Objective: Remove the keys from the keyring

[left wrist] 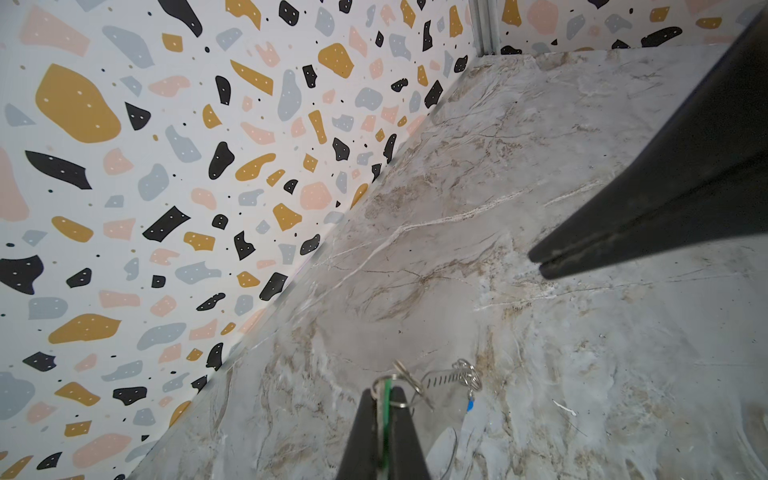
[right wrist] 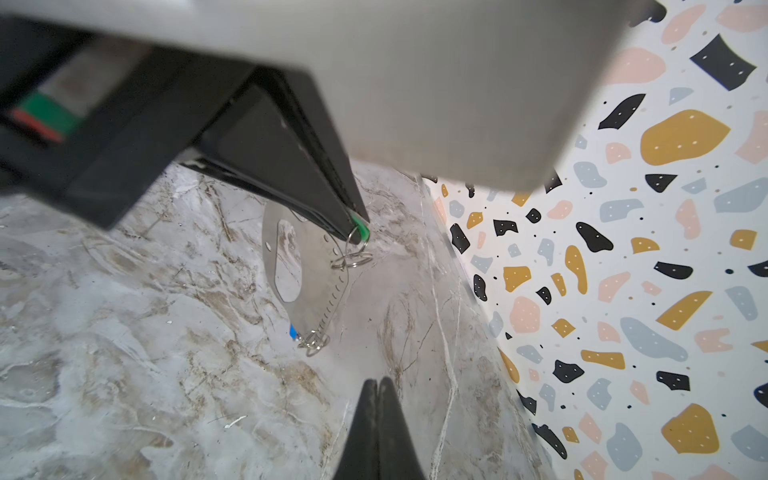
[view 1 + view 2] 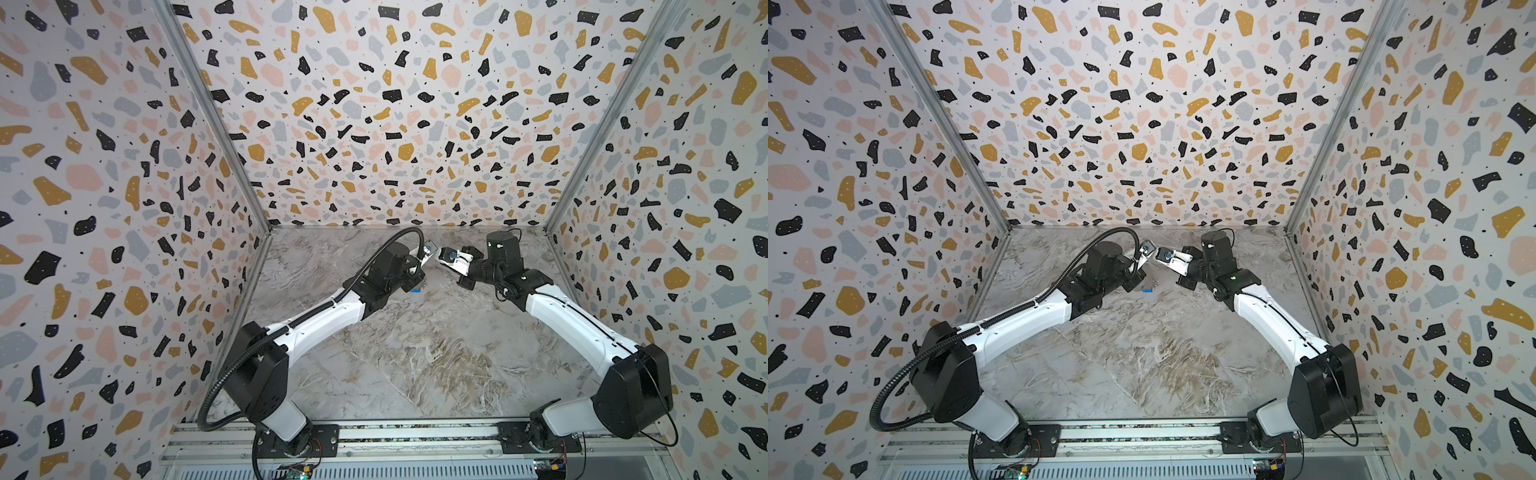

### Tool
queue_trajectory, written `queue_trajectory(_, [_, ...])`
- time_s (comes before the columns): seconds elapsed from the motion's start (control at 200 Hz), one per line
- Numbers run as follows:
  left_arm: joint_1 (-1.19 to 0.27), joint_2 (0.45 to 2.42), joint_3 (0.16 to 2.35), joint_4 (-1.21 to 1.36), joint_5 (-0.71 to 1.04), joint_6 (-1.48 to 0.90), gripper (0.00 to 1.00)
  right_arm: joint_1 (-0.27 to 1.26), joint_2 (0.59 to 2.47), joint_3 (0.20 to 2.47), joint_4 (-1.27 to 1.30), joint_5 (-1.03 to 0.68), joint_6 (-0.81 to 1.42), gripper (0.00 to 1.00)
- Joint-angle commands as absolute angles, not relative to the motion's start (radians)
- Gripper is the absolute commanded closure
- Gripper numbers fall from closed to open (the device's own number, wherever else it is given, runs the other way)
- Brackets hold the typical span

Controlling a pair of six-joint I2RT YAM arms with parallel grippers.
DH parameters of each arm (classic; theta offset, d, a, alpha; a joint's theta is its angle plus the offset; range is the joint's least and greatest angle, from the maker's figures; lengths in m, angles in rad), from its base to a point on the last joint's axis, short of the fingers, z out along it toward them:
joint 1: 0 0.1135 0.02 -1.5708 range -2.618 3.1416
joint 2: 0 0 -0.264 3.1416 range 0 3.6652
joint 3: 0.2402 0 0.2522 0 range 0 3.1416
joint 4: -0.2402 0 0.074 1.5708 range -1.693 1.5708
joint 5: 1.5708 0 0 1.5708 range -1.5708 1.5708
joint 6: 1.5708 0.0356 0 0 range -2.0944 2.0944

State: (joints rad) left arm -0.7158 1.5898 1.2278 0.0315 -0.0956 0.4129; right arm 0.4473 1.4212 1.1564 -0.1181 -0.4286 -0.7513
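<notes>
My left gripper (image 1: 386,390) is shut on the green tag (image 1: 387,400) of one key. From that tag, small wire rings carry the keyring (image 2: 320,272), a flat pale tab with an oval cut-out, which hangs slanting down toward the marble table. The blue tag (image 2: 293,331) of the other key sits at the tab's low end, and it also shows in both top views (image 3: 415,291) (image 3: 1147,289). My right gripper (image 2: 378,380) is shut with nothing in it, a short way from the tab. The metal key blades are too small to make out.
Both arms reach to the back of the marble table (image 3: 415,353), close to the patterned back wall (image 3: 374,166). The side walls stand at left and right. The arms' bases sit on the metal rail (image 3: 415,436) at the front.
</notes>
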Motion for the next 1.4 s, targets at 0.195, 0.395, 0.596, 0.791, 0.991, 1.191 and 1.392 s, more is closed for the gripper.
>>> queue_trajectory(0.195, [-0.749, 1.55, 1.238, 0.057, 0.232, 0.466, 1.0, 0.396, 1.335, 0.957, 0.217, -0.654, -0.527, 0.76])
queue_trajectory(0.395, [-0.702, 1.551, 1.258, 0.046, 0.395, 0.402, 1.0, 0.364, 1.239, 0.79, 0.462, -0.756, -0.423, 0.62])
queue_trajectory(0.596, [-0.683, 1.554, 1.279, 0.041, 0.446, 0.374, 1.0, 0.35, 1.162, 0.742, 0.486, -0.786, -0.434, 0.6])
queue_trajectory(0.791, [-0.682, 1.555, 1.284, 0.052, 0.455, 0.364, 1.0, 0.339, 1.12, 0.741, 0.443, -0.769, -0.474, 0.57])
queue_trajectory(0.991, [-0.681, 1.551, 1.29, 0.061, 0.472, 0.375, 1.0, 0.296, 1.147, 0.768, 0.329, -0.78, -0.492, 0.56])
queue_trajectory(1.191, [-0.681, 1.543, 1.29, 0.056, 0.481, 0.4, 1.0, 0.284, 1.197, 0.814, 0.255, -0.824, -0.523, 0.6])
queue_trajectory(1.392, [-0.681, 1.542, 1.303, 0.059, 0.493, 0.395, 1.0, 0.302, 1.21, 0.833, 0.223, -0.837, -0.512, 0.6])
